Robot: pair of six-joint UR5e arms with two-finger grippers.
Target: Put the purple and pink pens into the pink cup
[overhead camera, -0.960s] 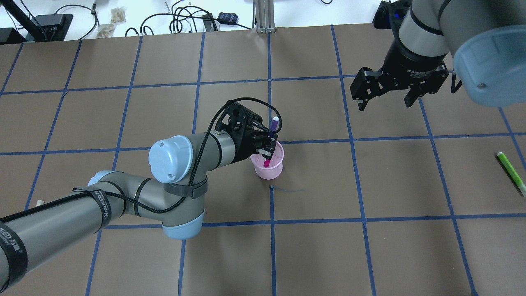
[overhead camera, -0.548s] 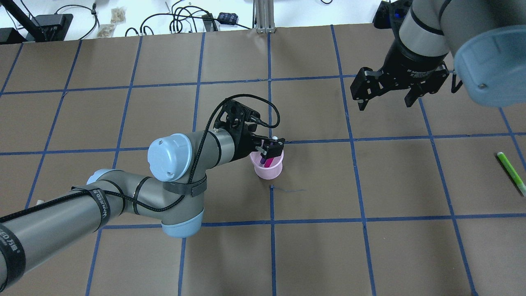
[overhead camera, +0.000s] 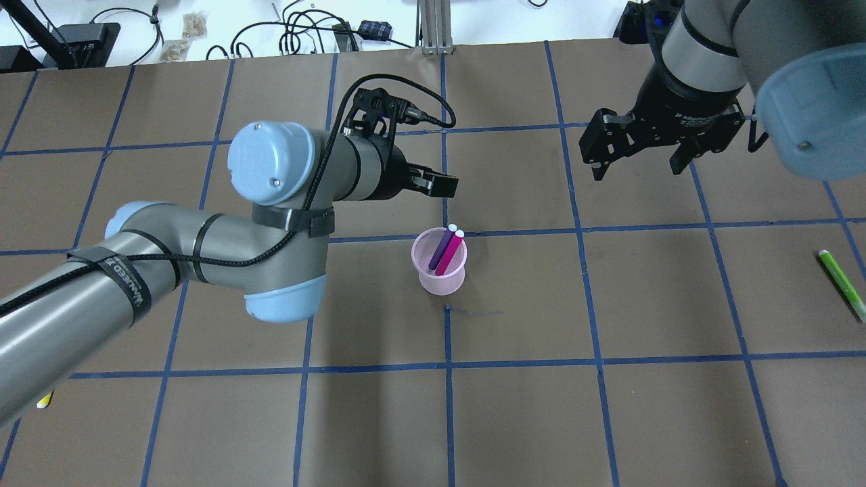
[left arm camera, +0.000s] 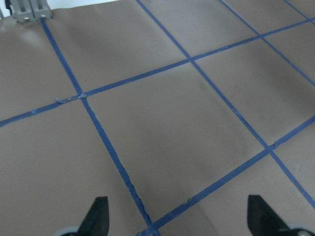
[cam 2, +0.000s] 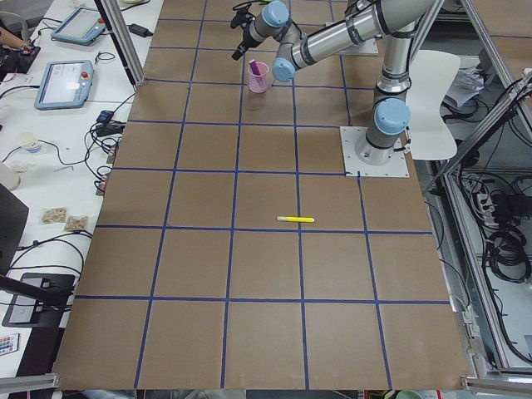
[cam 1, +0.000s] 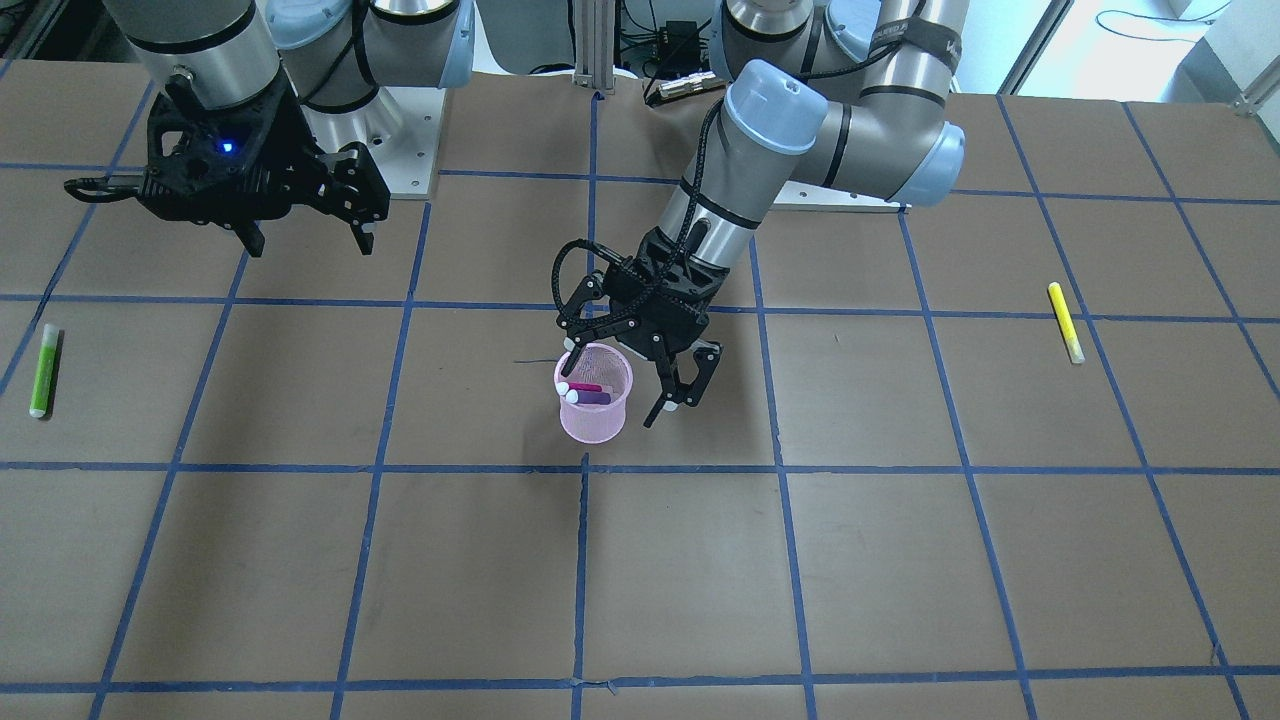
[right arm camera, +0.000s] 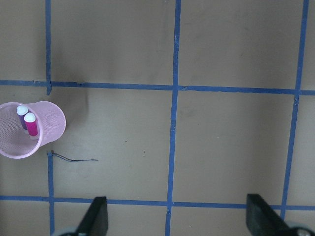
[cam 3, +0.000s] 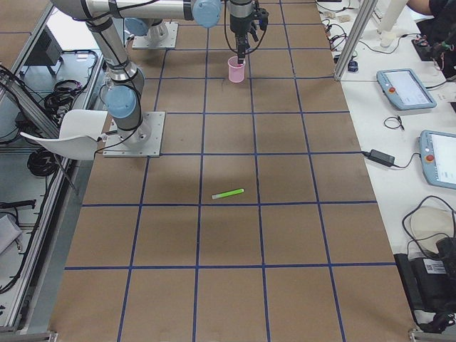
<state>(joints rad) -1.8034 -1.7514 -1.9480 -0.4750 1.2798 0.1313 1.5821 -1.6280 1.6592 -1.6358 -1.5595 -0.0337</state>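
Note:
The pink mesh cup (overhead camera: 440,279) stands near the table's middle. The purple pen (overhead camera: 440,249) and the pink pen (overhead camera: 449,254) both lean inside it, white caps up. The front view shows the cup (cam 1: 593,422) with both pens, and so does the right wrist view (right arm camera: 34,146). My left gripper (overhead camera: 436,184) is open and empty, raised above and just beyond the cup. Its fingers (left arm camera: 98,212) show wide apart over bare table. My right gripper (overhead camera: 636,162) is open and empty, high at the far right.
A green pen (overhead camera: 841,284) lies near the table's right edge, also seen in the front view (cam 1: 43,370). A yellow pen (cam 1: 1066,322) lies far out on my left side. Cables and boxes lie beyond the far table edge.
The left gripper let go of the purple pen, which now rests in the cup beside the pink pen. The gripper opened and lifted away from the cup. The right arm barely moved.

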